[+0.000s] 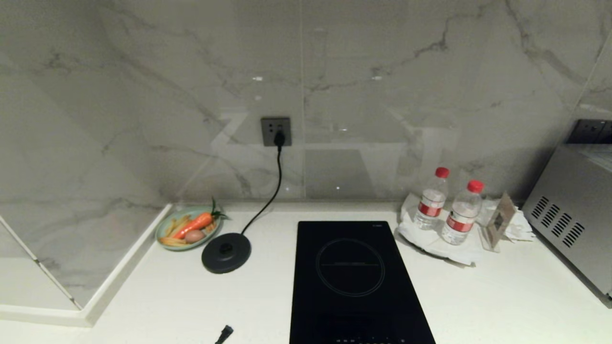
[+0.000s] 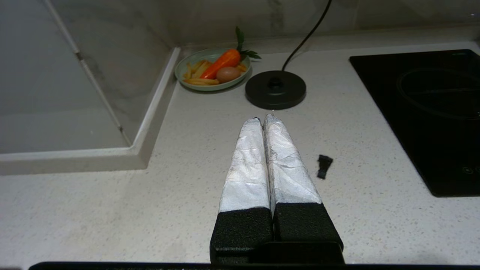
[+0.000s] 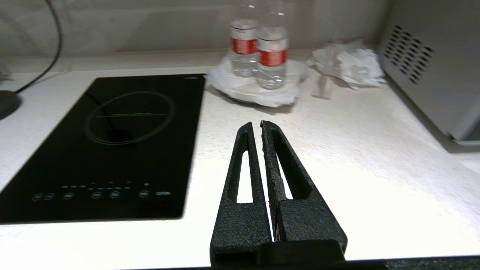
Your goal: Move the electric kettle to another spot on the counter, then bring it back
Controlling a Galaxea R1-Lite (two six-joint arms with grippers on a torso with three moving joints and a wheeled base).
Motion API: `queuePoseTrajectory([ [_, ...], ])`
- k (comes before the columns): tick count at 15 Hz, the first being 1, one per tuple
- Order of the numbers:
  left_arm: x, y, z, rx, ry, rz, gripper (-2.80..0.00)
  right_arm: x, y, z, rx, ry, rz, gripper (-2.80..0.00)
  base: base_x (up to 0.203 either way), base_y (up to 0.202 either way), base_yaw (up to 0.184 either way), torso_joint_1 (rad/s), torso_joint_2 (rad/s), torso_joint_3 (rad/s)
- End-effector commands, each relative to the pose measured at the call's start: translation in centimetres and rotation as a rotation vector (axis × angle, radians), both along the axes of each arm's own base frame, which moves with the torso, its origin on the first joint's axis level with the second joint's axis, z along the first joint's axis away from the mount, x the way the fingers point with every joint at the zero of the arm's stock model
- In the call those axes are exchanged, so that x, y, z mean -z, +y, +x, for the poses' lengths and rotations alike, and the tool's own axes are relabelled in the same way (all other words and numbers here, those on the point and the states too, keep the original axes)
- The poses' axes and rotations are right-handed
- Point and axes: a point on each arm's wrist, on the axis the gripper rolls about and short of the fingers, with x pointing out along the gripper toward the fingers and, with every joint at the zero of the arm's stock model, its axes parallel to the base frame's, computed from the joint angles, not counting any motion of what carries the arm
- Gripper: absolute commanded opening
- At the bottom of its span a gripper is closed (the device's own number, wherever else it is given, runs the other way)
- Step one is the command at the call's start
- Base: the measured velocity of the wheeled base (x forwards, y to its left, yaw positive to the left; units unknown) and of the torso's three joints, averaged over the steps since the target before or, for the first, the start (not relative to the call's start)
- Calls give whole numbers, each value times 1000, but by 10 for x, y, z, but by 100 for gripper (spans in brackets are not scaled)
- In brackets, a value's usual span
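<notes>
While the head view looks down on the work, bench [image 1: 478, 296]: white, speckled, backed by a marbled wall.
Electric kettle: in none of the three views; its place cannot be told.
Base disc [image 1: 226, 252]: flat, black, round, bare on top, left of the hob [image 1: 351, 282]; its cord [image 1: 275, 186] runs up to the wall socket [image 1: 276, 131].
Plate [image 1: 165, 229]: far left corner, just beside the disc, holding a carrot [image 1: 196, 223] and other food.
Water bottles [image 1: 431, 199]: two, red-capped, upright on white paper [image 1: 430, 243], far right of the hob.
Silver appliance [image 1: 573, 215]: right edge, vented side facing the bottles.
Black scrap [image 1: 224, 333]: lying at the near edge, left of the hob.

Left wrist view, left gripper [image 2: 262, 118]: above bare bench, pointing at the base disc [image 2: 275, 89], apart from it.
Its fingers [image 2: 247, 165]: wrapped in silver tape, pressed together, holding nothing.
Black scrap [image 2: 324, 166]: on the bench just right of those fingers.

Right wrist view, right gripper [image 3: 255, 125]: above bare bench right of the hob [image 3: 105, 150], pointing toward the bottles [image 3: 272, 60].
Its fingers [image 3: 243, 165]: black, slotted, drawn together to a hairline slit, holding nothing.
</notes>
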Motion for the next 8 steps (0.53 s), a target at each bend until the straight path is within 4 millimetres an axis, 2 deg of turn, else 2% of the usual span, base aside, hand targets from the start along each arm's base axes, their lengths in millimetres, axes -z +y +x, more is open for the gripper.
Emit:
queuePoseTrajectory([
  [1, 0, 0, 0, -1, 0, 0, -280, 0, 0, 0, 0, 0, -1, -280, -1, 5, -53, 1, 6, 1],
  [4, 0, 0, 0, -2, -1, -1, -280, 0, 0, 0, 0, 0, -1, -280, 0, 0, 0, 0, 0, 0],
  [5, 0, 0, 0, -3, -1, -1, -280, 0, 0, 0, 0, 0, -1, -280, -90, -2, -10, 22, 8, -5],
  [8, 0, 0, 0, -3, -1, -1, -280, 0, 0, 0, 0, 0, -1, -280, -181, 0, -4, -5, 3, 4],
])
